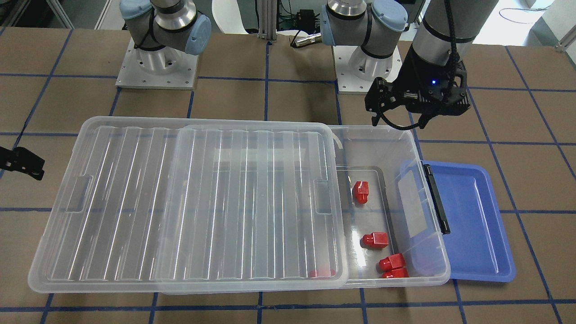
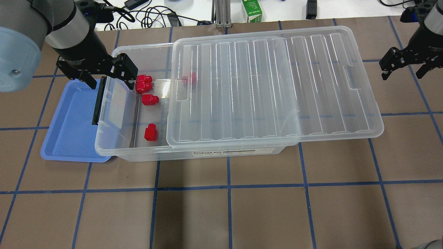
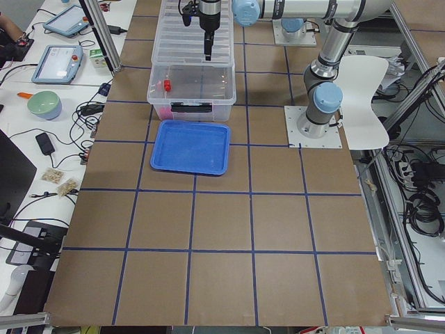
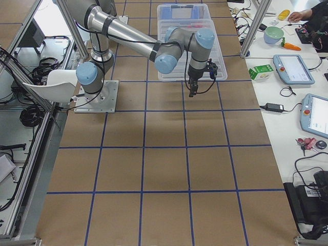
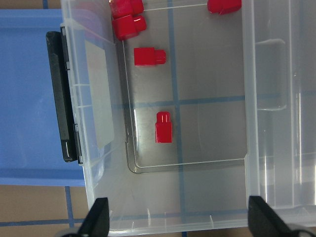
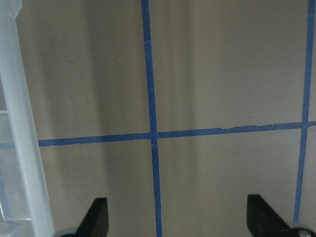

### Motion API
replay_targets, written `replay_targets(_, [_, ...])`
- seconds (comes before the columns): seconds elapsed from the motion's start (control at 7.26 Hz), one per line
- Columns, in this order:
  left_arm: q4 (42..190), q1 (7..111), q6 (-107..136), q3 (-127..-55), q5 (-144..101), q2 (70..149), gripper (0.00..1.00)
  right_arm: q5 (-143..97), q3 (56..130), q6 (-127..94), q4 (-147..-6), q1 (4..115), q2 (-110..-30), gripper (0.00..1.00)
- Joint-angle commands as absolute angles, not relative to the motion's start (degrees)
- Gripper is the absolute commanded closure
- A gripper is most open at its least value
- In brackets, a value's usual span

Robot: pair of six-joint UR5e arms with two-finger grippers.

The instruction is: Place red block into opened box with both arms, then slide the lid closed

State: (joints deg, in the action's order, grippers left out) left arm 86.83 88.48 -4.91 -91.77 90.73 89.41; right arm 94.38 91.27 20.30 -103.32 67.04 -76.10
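Red blocks [image 2: 150, 99]: you have four lying loose on the floor of the box [image 2: 138, 152], in its uncovered left end as the overhead view shows it. A fifth shows through the edge of the lid [image 2: 277, 86]. Sweeping that view from the left, you first meet the blue tray [image 2: 69, 131]. The box's short end and its black bar [image 2: 98, 103] overlap the tray's right side. Your left gripper [image 2: 110, 81] hangs above that open end, jaws spread wide and holding nothing, clear of the blocks. Further right, the lid lies flat across the rest of the box and juts out past its right end. Beyond that overhang your right gripper [image 2: 403, 74] hovers over the brown tabletop [image 2: 228, 207], jaws likewise wide, gripping nothing, just beside the lid's rim.
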Motion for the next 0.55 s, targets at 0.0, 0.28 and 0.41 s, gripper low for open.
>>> replay_targets(0.0, [86.92,88.68,-5.10,-91.67,90.70,89.56,0.00,93.61,91.32,20.13,-104.15,67.93,-73.93,0.00])
replay_targets(0.28, [86.92,88.68,-5.10,-91.67,90.79,89.47,0.00,93.52,91.32,20.13,-104.50,69.16,-73.91,0.00])
replay_targets(0.41, [86.92,88.68,-5.10,-91.67,90.79,89.65,0.00,93.52,91.32,20.04,-104.59,70.56,-73.83,0.00])
